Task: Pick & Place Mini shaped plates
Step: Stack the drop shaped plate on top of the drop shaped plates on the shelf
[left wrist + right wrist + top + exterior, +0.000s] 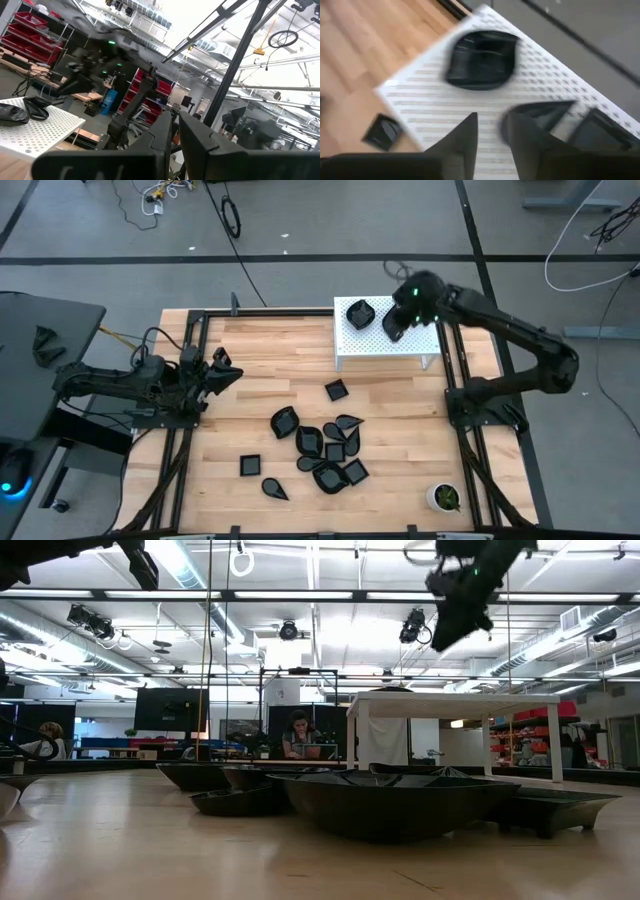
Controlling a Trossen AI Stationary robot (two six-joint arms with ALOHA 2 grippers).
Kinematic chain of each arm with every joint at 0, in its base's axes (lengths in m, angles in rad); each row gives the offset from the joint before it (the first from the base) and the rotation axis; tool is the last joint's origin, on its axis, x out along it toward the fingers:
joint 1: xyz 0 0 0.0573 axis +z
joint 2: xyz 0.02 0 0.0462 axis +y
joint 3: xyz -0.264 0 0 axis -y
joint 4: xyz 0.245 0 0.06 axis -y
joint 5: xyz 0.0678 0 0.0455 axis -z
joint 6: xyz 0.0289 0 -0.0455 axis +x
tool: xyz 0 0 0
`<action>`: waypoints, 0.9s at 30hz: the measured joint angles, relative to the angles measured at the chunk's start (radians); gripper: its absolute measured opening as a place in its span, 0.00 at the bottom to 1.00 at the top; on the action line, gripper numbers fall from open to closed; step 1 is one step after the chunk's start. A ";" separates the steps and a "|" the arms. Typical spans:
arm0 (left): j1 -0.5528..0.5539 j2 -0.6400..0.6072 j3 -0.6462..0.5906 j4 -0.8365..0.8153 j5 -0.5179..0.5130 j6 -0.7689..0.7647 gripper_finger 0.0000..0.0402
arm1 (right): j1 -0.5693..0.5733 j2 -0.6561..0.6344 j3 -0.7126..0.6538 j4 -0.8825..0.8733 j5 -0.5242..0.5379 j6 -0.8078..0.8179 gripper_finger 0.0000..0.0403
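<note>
At the far left of the light wooden bench point(260, 370) the left hand point(222, 370) waits with its dark fingers drawn narrow, almost together, holding nothing. Most of the work looks still to do: the glossy black mini shaped plates lie mainly in a loose heap point(328, 448) on the near middle of the bench, several overlapping, with a square one point(250, 465) and a teardrop one point(274, 488) apart to the near left and another square one point(337, 390) just beyond the heap. Further right, on the far side, stands the small white perforated shelf-table point(380, 345); a rounded black plate point(360, 313) already rests on it, and more dark plates point(555, 117) lie on it under the right hand point(396, 326). That hand hovers above the shelf with fingers partly apart and nothing visibly between them. So only a few seem placed, perhaps two or three. A small white cup with green contents point(443, 498) stands at the near right.
</note>
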 joint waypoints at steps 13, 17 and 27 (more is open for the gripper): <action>0.000 0.000 0.000 0.000 0.000 0.000 0.10 | 0.620 -0.011 -0.363 0.624 0.186 0.096 0.16; 0.000 0.000 0.000 0.000 0.000 0.000 0.10 | 0.688 -0.001 -0.557 1.061 0.188 0.105 0.15; 0.000 0.000 0.000 0.000 0.000 0.000 0.10 | 0.729 0.129 -0.604 1.189 0.080 0.231 0.19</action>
